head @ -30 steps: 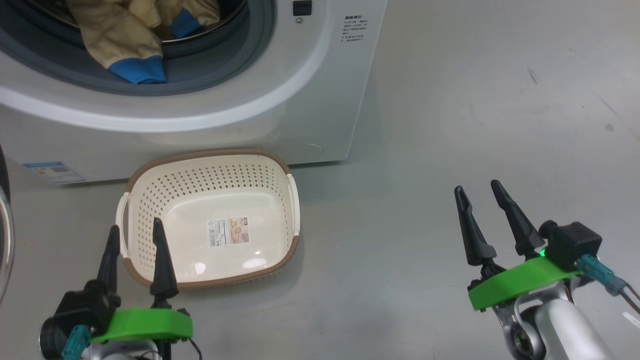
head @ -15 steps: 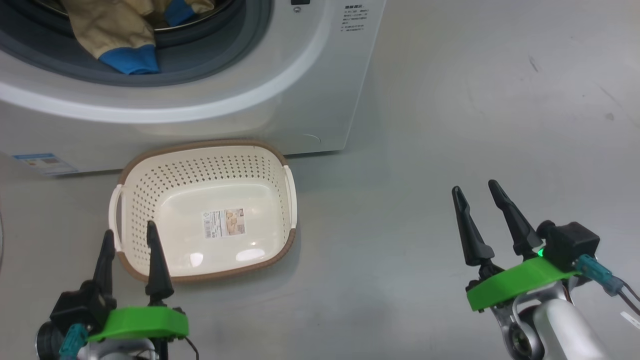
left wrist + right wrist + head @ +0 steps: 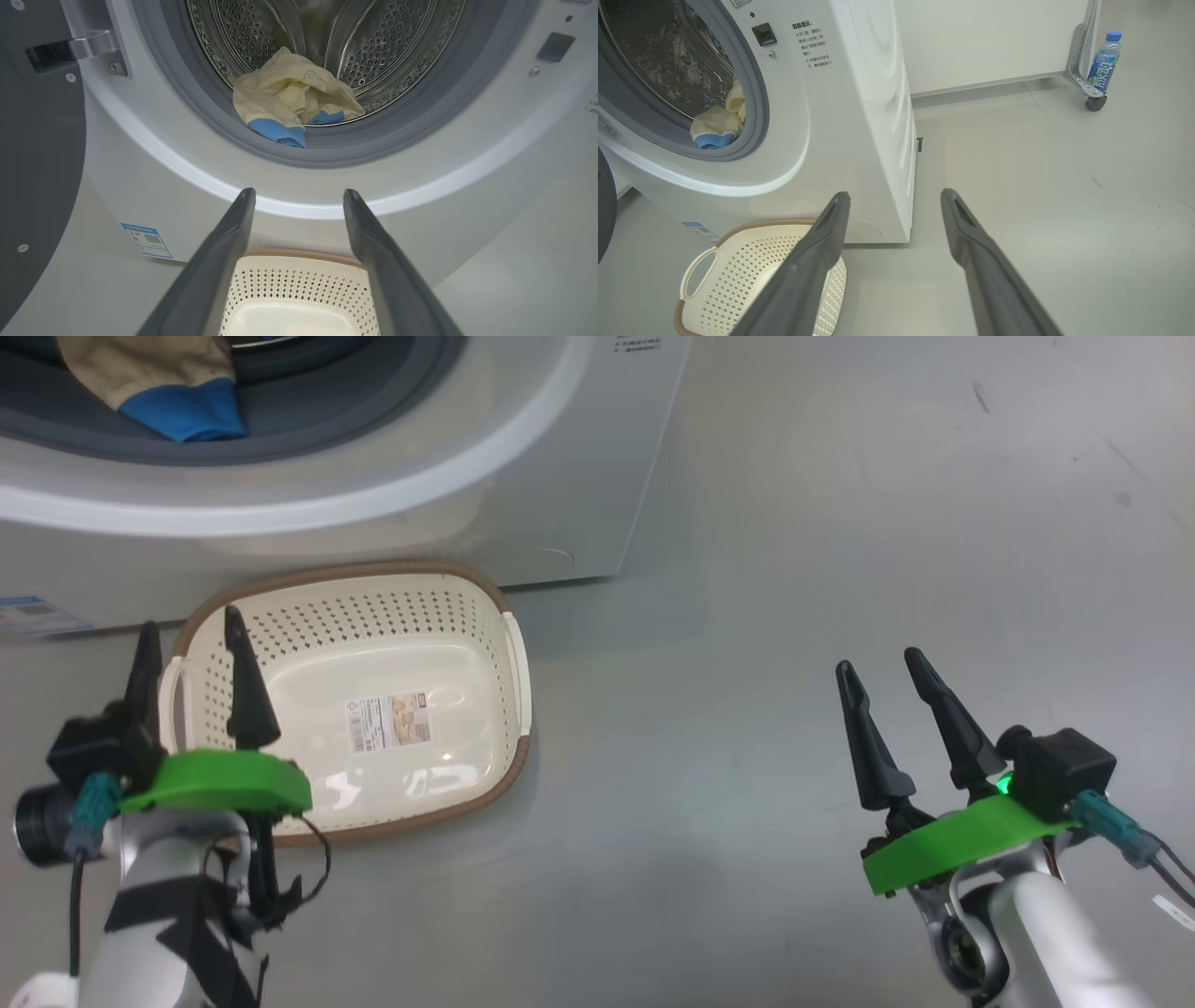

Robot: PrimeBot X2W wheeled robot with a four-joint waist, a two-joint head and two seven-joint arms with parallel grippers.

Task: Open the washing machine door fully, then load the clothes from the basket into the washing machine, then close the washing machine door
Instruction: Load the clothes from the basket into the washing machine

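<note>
1. left end effector [image 3: 189, 625]: fingers spread, nothing between them. It hangs over the left end of the basket [image 3: 355, 571], tips toward the washing machine [image 3: 560, 476].
2. right end effector [image 3: 878, 663]: also released and holding nothing. It is over bare floor [image 3: 747, 616], right of the machine's corner and well apart from the basket.
3. basket: on the floor just in front of the machine's lower panel. Empty apart from the label [image 3: 389, 722] on its bottom.
4. clothes [image 3: 292, 100]: bunched at the front bottom of the drum [image 3: 387, 42]. One blue cuff [image 3: 278, 132] drapes out over the grey gasket [image 3: 210, 112].
5. washing machine door [image 3: 37, 163]: swung open. Its dark face is at the left edge of the left wrist view, with the hinge [image 3: 88, 46] exposed.
6. blue-and-white sticker [image 3: 146, 239] is on the machine's lower front corner, door side.
7. right wrist view: water bottle [image 3: 1104, 63] stands far back on the floor, next to a castor [image 3: 1095, 101].
</note>
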